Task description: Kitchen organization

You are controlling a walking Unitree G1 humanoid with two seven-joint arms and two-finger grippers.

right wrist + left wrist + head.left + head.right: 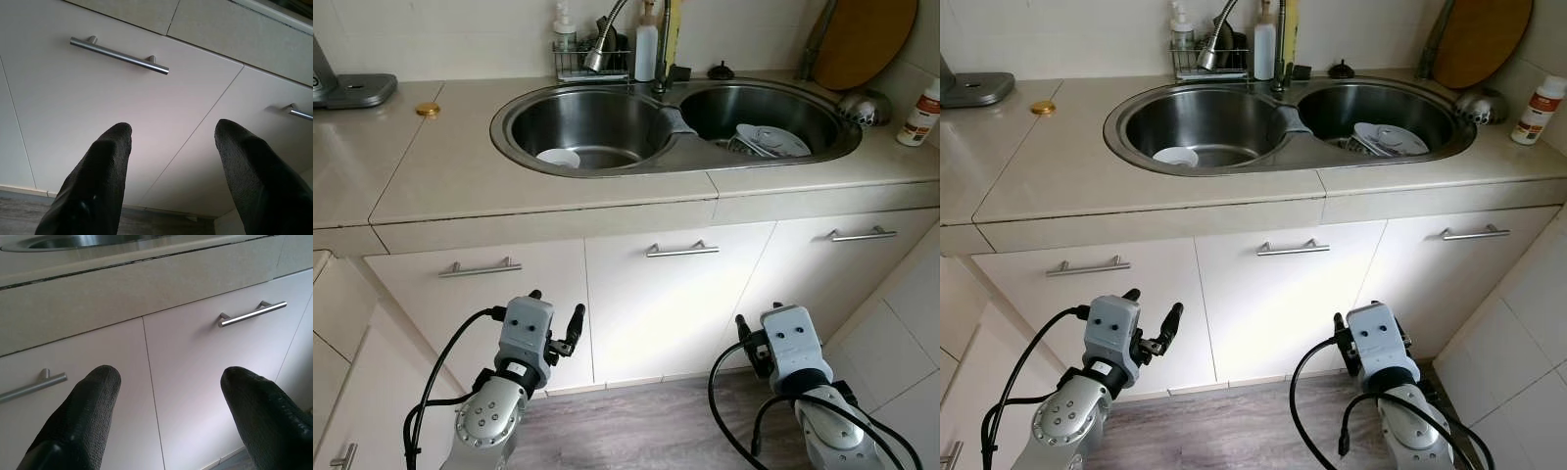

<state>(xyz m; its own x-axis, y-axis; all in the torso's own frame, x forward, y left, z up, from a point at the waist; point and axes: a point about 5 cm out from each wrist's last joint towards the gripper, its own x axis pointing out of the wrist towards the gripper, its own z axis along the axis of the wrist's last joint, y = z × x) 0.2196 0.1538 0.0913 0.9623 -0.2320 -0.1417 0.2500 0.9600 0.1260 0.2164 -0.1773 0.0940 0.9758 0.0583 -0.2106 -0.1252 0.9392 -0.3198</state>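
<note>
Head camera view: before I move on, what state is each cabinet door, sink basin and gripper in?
Three white cabinet doors: all shut.
Left steel sink basin: holds one white bowl.
Right steel sink basin: holds stacked dishes.
Left gripper: open, empty, facing doors.
Right gripper: open, empty.

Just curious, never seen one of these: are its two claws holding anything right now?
Left gripper: open, holding nothing, facing the cupboard doors.
Right gripper: open, holding nothing, also facing the cupboard doors.

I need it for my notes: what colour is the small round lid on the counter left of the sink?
The small round lid is golden yellow, clearest in the left eye view.
</note>
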